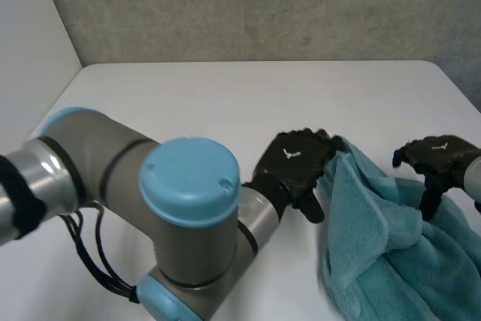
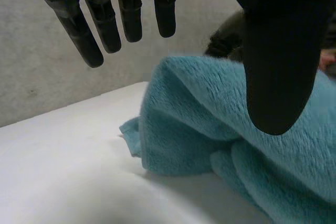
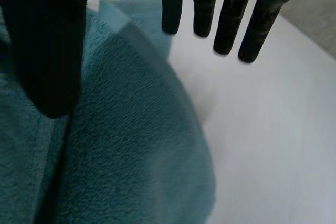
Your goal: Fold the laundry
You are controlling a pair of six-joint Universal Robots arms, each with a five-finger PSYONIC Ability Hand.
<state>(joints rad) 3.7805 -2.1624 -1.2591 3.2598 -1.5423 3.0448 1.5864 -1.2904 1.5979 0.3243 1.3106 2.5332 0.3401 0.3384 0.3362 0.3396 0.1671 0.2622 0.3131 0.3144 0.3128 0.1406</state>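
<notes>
One white counter (image 1: 225, 103) carried a teal towel (image 1: 383, 261), bunched in a heap at its near right part. Its left hand (image 1: 294, 163) was at the towel's left edge, fingers straight and apart from the thumb, gripping nothing. Its right hand (image 1: 438, 157) was at the heap's right side, fingers likewise straight, thumb over the cloth.
</notes>
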